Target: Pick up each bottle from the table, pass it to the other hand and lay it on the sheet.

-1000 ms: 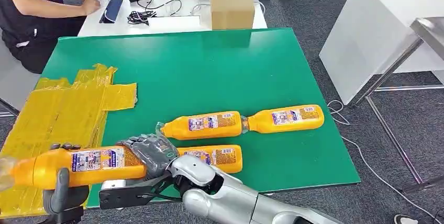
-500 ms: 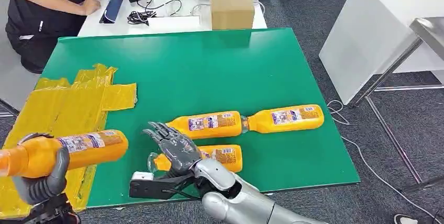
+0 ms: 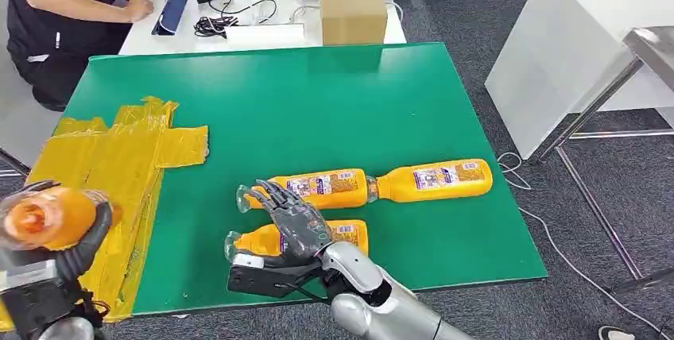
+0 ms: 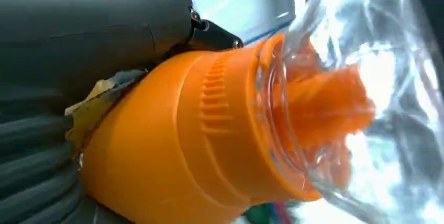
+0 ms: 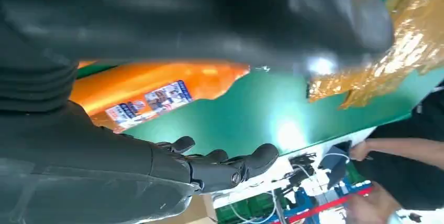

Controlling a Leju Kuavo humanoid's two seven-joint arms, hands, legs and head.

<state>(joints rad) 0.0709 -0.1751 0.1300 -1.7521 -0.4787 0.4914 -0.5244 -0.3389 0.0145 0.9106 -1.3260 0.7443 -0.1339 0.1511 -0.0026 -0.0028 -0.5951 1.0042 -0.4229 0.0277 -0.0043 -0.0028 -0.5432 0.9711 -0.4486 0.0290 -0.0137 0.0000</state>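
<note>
Left hand [image 3: 60,256] grips orange bottle [image 3: 49,217], end-on to camera, above yellow sheet [image 3: 103,165]. Right hand [image 3: 290,217] released, fingers spread over 2 of 3 bottles [image 3: 433,179] lying on green table [image 3: 318,102]. Behind: white desk [image 3: 262,34], cardboard box [image 3: 351,9], seated person [image 3: 56,14]. Grey carpet floor [image 3: 620,189].
</note>
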